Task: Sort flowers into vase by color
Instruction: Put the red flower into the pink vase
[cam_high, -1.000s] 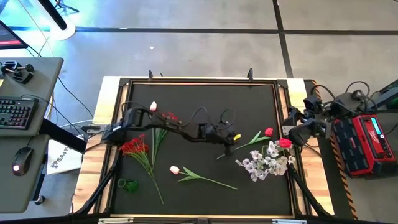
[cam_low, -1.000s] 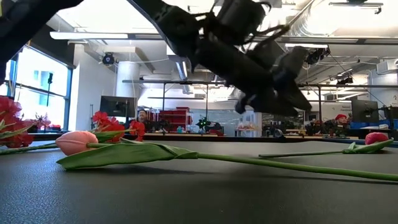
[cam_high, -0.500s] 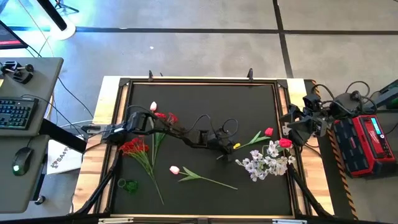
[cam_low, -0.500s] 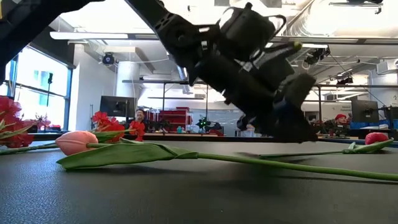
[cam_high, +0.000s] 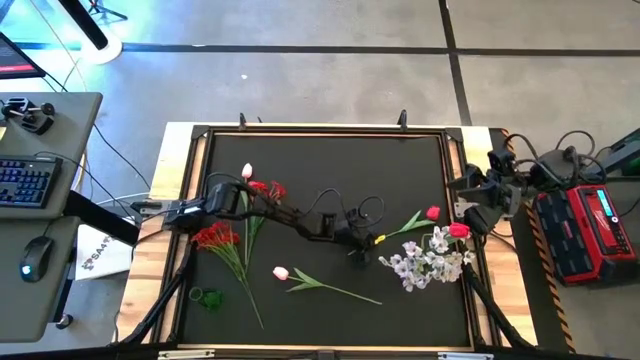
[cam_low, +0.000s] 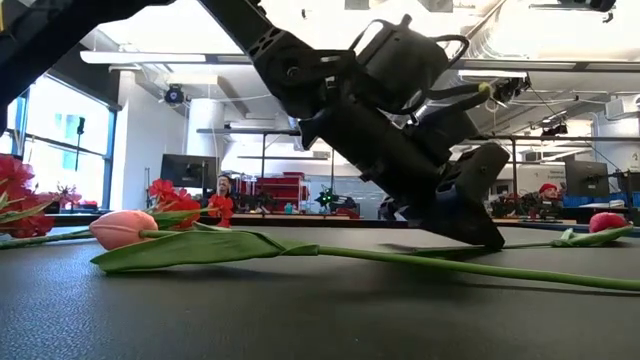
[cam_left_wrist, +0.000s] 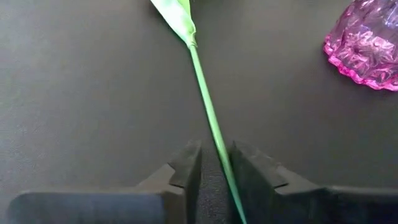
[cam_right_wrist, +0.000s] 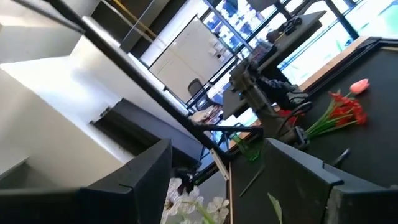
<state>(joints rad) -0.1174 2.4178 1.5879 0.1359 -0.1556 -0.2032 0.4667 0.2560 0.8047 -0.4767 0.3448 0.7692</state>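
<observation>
A red-pink rosebud (cam_high: 432, 212) lies on the black mat, its green stem (cam_left_wrist: 208, 112) running toward the near left. My left gripper (cam_left_wrist: 216, 163) is down at the mat (cam_low: 488, 236), slanting from the left. Its fingers stand narrowly apart, one on each side of the stem's lower part. A pink glass vase (cam_left_wrist: 367, 46) stands close by on the right (cam_high: 459, 230). My right gripper (cam_right_wrist: 214, 180) waits open, raised over the table's right edge (cam_high: 480, 205). My left gripper has the rosebud's stem (cam_left_wrist: 219, 149) running lengthwise between its two fingers, close along one finger (cam_left_wrist: 249, 171). The gap is wider than the stem. I cannot tell whether a finger touches it. The whole flower lies flat on the mat.
A bunch of white-grey blossoms (cam_high: 430, 262) lies beside the vase. A pale pink tulip (cam_high: 281, 272) lies at the near middle. At the left are red blossom clusters (cam_high: 215, 237), another tulip (cam_high: 247, 172) and a small green vase (cam_high: 205, 297). A raised frame (cam_high: 320, 129) rims the mat.
My left gripper has sunk to the mat and gone a little toward the table's near edge, tipping further down, to the lower part of the rosebud's stem. The flowers lie where they were.
</observation>
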